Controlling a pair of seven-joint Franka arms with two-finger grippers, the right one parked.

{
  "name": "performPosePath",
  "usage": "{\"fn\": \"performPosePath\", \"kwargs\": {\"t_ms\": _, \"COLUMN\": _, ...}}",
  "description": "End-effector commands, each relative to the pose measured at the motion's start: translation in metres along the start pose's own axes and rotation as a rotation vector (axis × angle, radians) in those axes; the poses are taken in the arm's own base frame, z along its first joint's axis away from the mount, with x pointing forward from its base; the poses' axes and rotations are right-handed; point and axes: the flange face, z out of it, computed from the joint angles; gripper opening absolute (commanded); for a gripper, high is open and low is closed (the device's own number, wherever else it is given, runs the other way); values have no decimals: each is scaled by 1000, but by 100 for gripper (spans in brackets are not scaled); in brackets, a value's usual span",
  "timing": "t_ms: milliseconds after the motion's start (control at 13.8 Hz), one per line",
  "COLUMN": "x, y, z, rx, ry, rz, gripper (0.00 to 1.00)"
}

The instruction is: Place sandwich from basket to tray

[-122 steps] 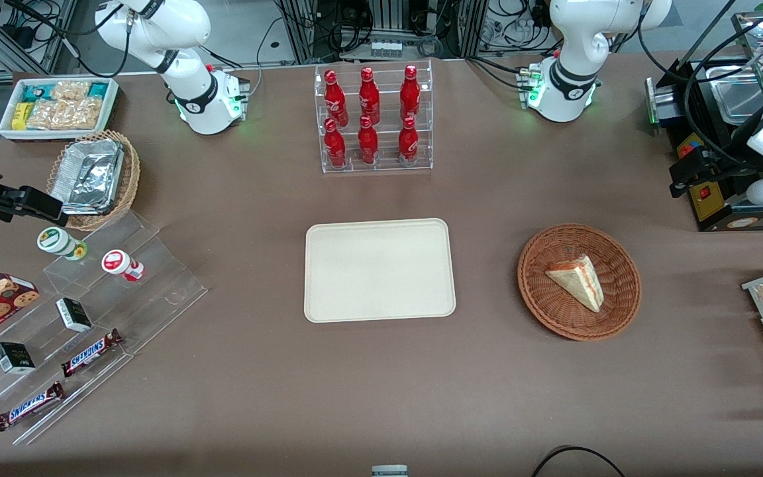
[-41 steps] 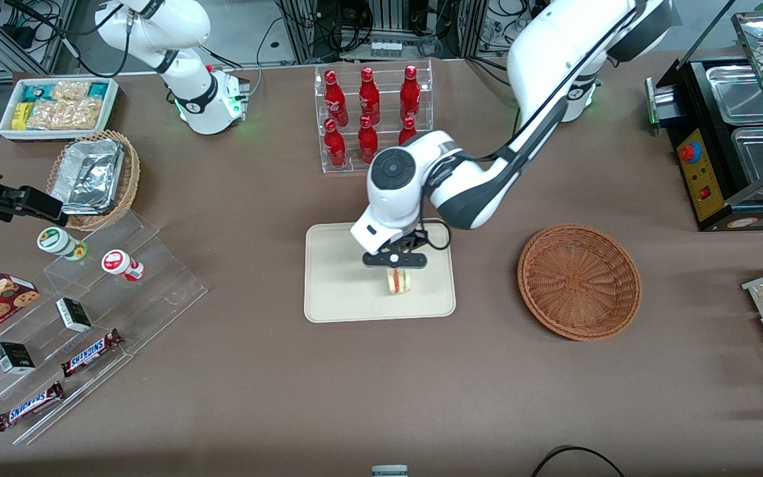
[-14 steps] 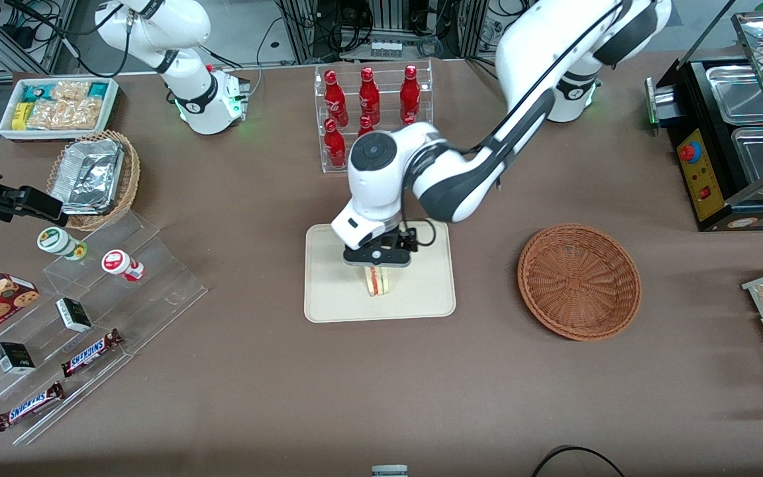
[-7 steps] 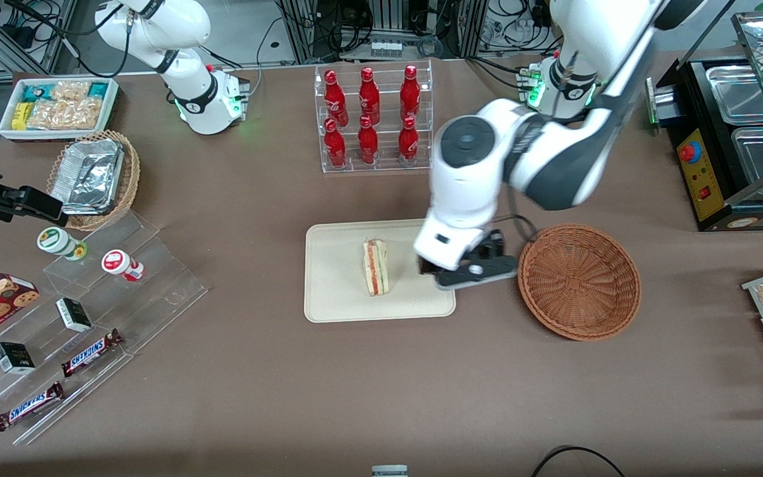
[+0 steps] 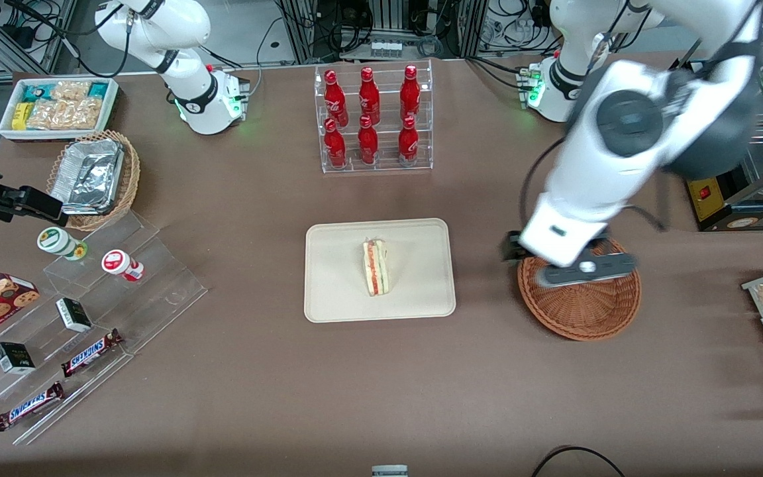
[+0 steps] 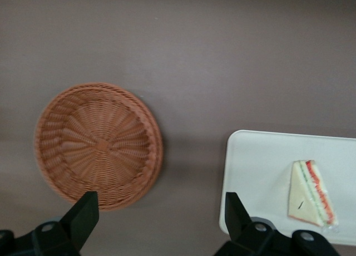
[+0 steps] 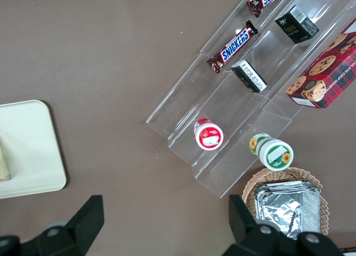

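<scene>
Fingers of our gripper stand spread apart, holding nothing, above the basket. We see the sandwich resting on its edge on the tray, well apart from the gripper.

You've got the sandwich sitting on the tray, about mid-tray, at the middle of the table. The basket sits beside the tray toward the working arm's end, apart from it. Your gripper hangs over the basket, fingers spread wide.
</scene>
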Motion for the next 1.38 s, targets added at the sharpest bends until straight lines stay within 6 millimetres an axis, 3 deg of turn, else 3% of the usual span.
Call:
{"fn": "performPosePath", "kwargs": {"t_ms": 0, "x": -2, "y": -42, "z": -9, "rx": 4, "ry": -38, "rz": 35, "gripper": 100}}
{"fn": "performPosePath", "kwargs": {"t_ms": 290, "x": -8, "y": -98, "z": -26, "rx": 13, "ry": -81, "rz": 107, "gripper": 100}}
{"fn": "performPosePath", "kwargs": {"t_ms": 435, "x": -18, "y": -131, "z": -35, "rx": 2, "ry": -91, "rz": 126, "gripper": 100}}
{"fn": "performPosePath", "kwargs": {"t_ms": 507, "x": -25, "y": -136, "z": -42, "rx": -15, "ry": -88, "rz": 138, "gripper": 100}}
{"fn": "performPosePath", "kwargs": {"t_ms": 725, "x": -51, "y": -177, "z": -56, "rx": -40, "ry": -82, "rz": 151, "gripper": 100}}
{"fn": "performPosePath", "kwargs": {"t_ms": 942, "x": -66, "y": -189, "z": -69, "rx": -43, "ry": -76, "rz": 148, "gripper": 100}}
{"fn": "performPosePath", "kwargs": {"t_ms": 1304, "x": -61, "y": -186, "z": -72, "rx": -44, "ry": -66, "rz": 137, "gripper": 100}}
